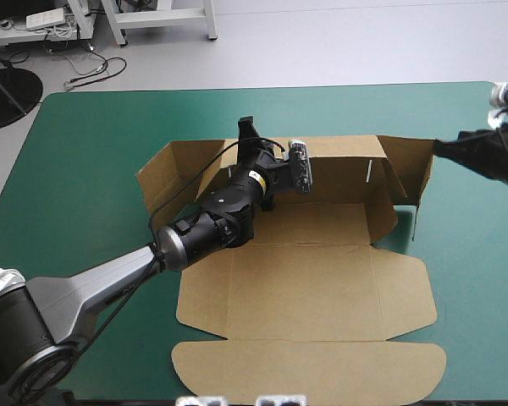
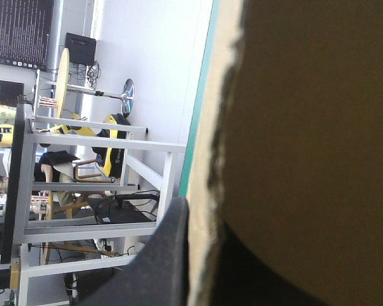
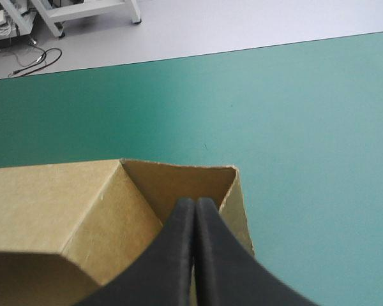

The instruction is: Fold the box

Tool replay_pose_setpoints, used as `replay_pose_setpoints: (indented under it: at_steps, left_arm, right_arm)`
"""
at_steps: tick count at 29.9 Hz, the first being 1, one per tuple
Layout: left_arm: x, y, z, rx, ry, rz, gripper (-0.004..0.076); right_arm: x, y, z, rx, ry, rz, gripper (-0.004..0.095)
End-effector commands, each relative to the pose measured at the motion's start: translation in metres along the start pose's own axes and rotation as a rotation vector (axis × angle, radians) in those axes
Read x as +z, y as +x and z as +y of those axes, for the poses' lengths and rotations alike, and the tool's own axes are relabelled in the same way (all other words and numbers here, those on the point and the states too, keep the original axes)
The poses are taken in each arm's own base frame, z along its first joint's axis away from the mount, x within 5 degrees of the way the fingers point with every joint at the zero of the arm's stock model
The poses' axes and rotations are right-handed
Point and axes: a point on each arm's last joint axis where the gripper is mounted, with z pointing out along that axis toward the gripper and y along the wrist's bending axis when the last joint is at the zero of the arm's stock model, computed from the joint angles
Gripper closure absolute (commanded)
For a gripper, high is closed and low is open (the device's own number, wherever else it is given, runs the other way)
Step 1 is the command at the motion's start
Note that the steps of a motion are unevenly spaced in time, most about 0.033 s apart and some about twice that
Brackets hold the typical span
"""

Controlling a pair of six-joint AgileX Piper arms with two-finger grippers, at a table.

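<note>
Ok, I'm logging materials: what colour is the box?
The box is plain brown board; the high view shows it best.

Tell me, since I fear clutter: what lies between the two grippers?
Only the box's raised far wall and corner flap run from the left gripper to the right gripper; nothing else, as the high view shows.

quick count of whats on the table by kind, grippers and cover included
brown box: 1
black grippers: 2, the left gripper and the right gripper
teal-green cover: 1
total: 4
</note>
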Motion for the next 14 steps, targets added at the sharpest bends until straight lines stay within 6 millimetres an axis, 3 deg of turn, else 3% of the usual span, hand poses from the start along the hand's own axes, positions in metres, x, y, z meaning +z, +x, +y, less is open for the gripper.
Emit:
replay_pose_setpoints:
  at_steps: [1,8,14]
  left_arm:
    - [-0.019,-0.004,0.025,-0.022,-0.081,-0.037,0.0734]
    - [-0.019,-0.004,0.025,-0.023,-0.08,-0.037,0.0734]
    - [-0.019,-0.004,0.025,-0.023,-0.081,-0.036,0.0734]
  right_arm:
    - [0.028,-0.03,-0.003,0.015,-0.041,-0.015,0.0928]
    - [0.1,-0.051,-0.015,0.044,-0.109,0.122,0.0928]
    - [0.143,-0.043,-0.023,0.077,-0.159,0.263,0.0928]
